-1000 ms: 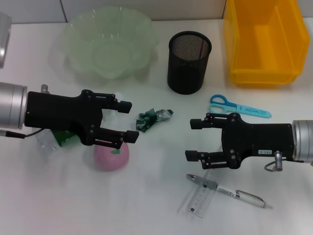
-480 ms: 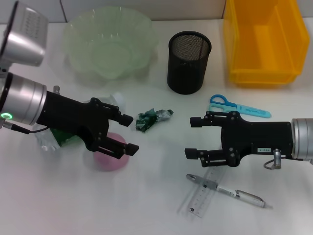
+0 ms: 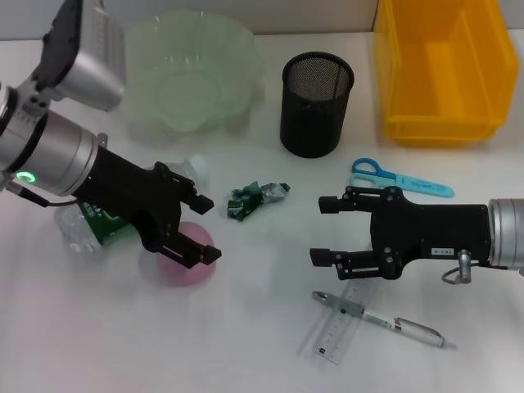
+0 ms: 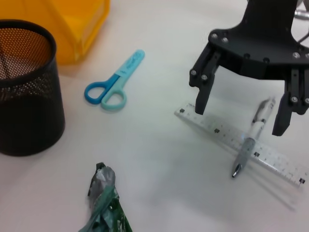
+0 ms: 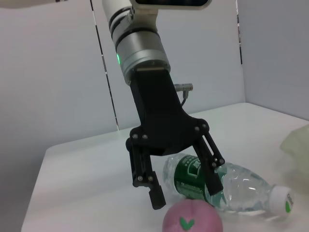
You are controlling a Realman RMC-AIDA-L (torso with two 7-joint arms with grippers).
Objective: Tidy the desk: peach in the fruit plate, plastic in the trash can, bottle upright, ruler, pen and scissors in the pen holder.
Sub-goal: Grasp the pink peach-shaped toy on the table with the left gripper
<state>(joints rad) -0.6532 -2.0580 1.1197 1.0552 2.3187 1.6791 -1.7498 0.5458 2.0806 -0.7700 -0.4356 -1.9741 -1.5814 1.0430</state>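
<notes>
The pink peach (image 3: 182,262) (image 5: 192,220) lies on the white desk, and my left gripper (image 3: 211,230) (image 5: 186,193) hangs open just above it, tilted down. A clear bottle (image 3: 86,228) (image 5: 231,186) lies on its side, partly under the left arm. The crumpled green plastic (image 3: 255,196) (image 4: 104,203) sits mid-desk. My right gripper (image 3: 320,231) (image 4: 240,118) is open above the clear ruler (image 3: 336,332) (image 4: 212,128) and the silver pen (image 3: 381,321) (image 4: 251,140) lying across it. Blue scissors (image 3: 399,180) (image 4: 115,86) lie beyond the right gripper.
At the back stand the green glass fruit plate (image 3: 188,70), the black mesh pen holder (image 3: 317,102) (image 4: 26,87) and the yellow bin (image 3: 442,65) (image 4: 72,24). The left arm's silver wrist rises high at the left.
My left arm has lifted its wrist and tipped the open gripper down and back onto the peach. The right arm has not moved.
</notes>
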